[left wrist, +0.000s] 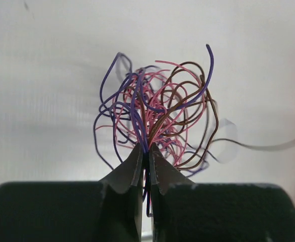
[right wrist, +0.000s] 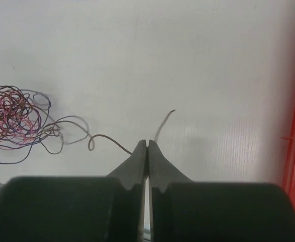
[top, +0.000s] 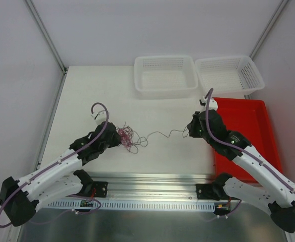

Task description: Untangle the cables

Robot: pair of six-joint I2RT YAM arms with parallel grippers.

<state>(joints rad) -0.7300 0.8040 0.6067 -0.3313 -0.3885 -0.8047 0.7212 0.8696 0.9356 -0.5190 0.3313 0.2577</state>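
A: Where are the cables (top: 128, 137)?
B: Bunched in a loose ball of purple, pink and brown loops, left of centre, right at the tip of the left arm (top: 62, 164). Whether the ball rests on the white tabletop (top: 87, 96) or hangs just above it, I cannot tell.
A: And the left jaws?
B: Pressed together, no gap showing. In the left wrist view several purple wires of the cables (left wrist: 157, 116) run down between the tips, pinched there.
A: The right jaws?
B: Closed tight as well. One dark strand (top: 162, 134) leaves the ball and runs in a slack, wavy line to the right jaws. In the right wrist view the dark strand (right wrist: 109, 141) curves into the tips and its short free end pokes out beyond them. The cables (right wrist: 14, 118) lie well apart at the left.
A: Anything else there?
B: A white mesh basket (top: 165, 92) at the far edge, a second basket (top: 223, 86) just beside it, and a red tray (top: 248, 113) under the right arm (top: 238, 146).
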